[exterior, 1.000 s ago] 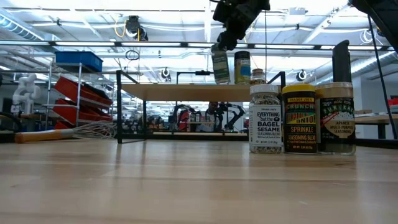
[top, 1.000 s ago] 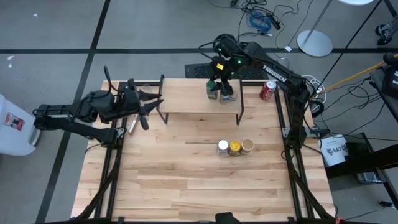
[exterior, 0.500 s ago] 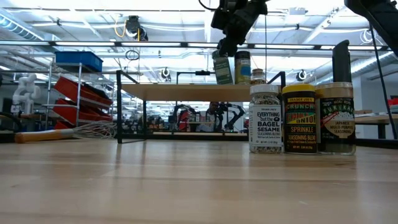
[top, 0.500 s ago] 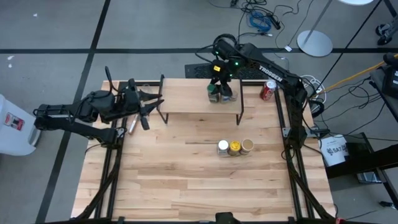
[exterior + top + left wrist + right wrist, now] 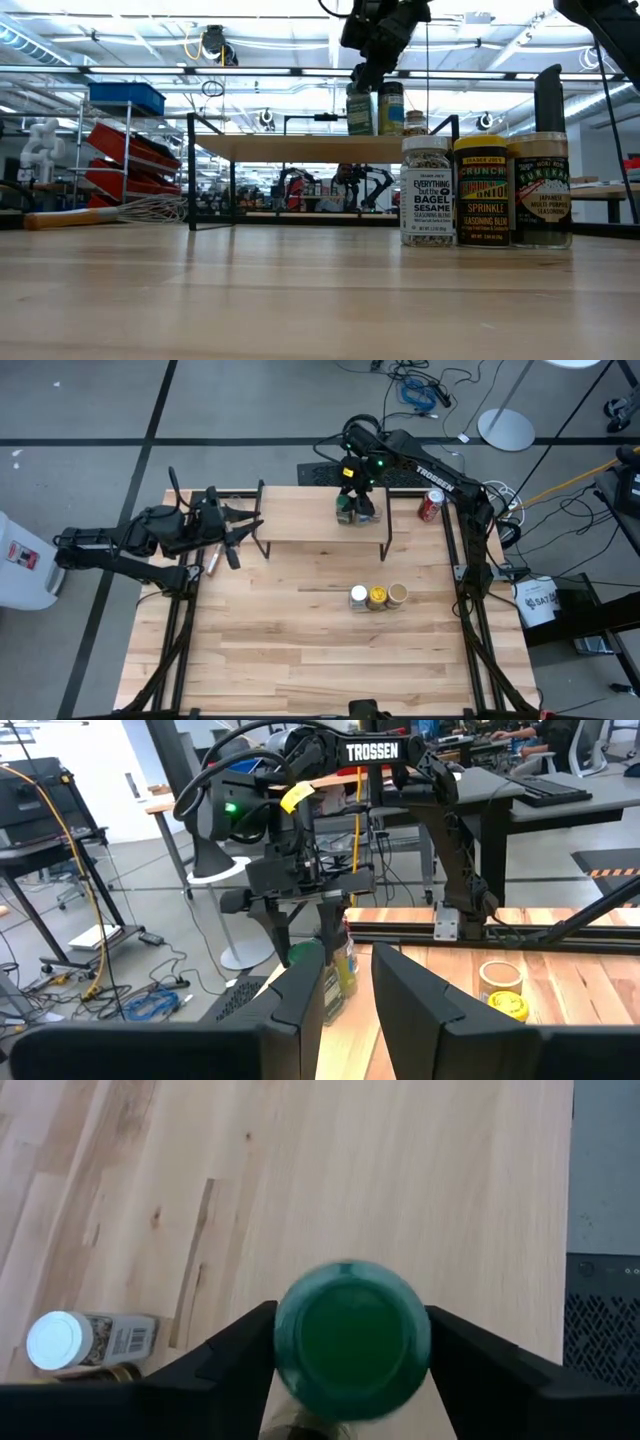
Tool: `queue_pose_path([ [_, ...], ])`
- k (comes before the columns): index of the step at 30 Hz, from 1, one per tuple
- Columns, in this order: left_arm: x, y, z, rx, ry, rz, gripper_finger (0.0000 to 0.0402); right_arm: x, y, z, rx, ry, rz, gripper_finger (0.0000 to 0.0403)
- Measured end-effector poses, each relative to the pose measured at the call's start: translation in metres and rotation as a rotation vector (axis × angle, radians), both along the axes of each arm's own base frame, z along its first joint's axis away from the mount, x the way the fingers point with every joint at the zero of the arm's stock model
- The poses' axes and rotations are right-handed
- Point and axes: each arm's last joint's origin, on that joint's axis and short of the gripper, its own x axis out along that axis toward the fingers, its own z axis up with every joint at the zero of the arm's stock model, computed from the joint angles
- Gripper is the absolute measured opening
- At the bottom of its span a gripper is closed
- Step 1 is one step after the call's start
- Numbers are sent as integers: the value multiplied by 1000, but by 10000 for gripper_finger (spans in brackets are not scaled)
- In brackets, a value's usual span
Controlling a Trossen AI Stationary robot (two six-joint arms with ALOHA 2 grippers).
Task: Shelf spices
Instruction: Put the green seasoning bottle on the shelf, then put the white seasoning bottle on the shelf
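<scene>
Green-lidded jar (image 5: 351, 1333): standing on shelf (image 5: 300, 518) at its right end, right gripper (image 5: 350, 1342) clamping it from above; left gripper (image 5: 243, 526) idling apart beside shelf's left edge

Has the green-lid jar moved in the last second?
Yes. In the low view the green-lid jar, held in the right gripper, has gone from tilted to upright and come down to the shelf, beside the jar already there.

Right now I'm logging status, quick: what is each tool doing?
Right tool: shut on the green-lidded spice jar, over the shelf.
Left tool: open, empty, waiting at the table's left edge.
</scene>
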Motion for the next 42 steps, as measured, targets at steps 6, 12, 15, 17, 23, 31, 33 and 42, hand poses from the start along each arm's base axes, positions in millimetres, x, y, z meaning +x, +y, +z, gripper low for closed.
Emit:
queue_pose_path([
  [6,0,0,0,0,0,0,95,0,0,0,0,3,1,246],
  [12,0,0,0,0,0,0,95,-1,1,-1,-7,11,28,248],
  [15,0,0,0,0,0,0,95,-2,1,-1,-13,14,40,244],
  [17,0,0,0,0,0,0,95,-2,1,-1,-18,14,49,240],
  [23,0,0,0,1,0,0,95,-1,4,-1,-35,19,96,231],
  [31,0,0,0,7,2,-1,95,0,5,-1,-32,15,88,252],
  [33,0,0,0,7,2,-1,95,-1,6,1,-40,8,87,261],
  [42,0,0,0,7,2,-1,95,-20,25,38,-156,-60,67,287],
])
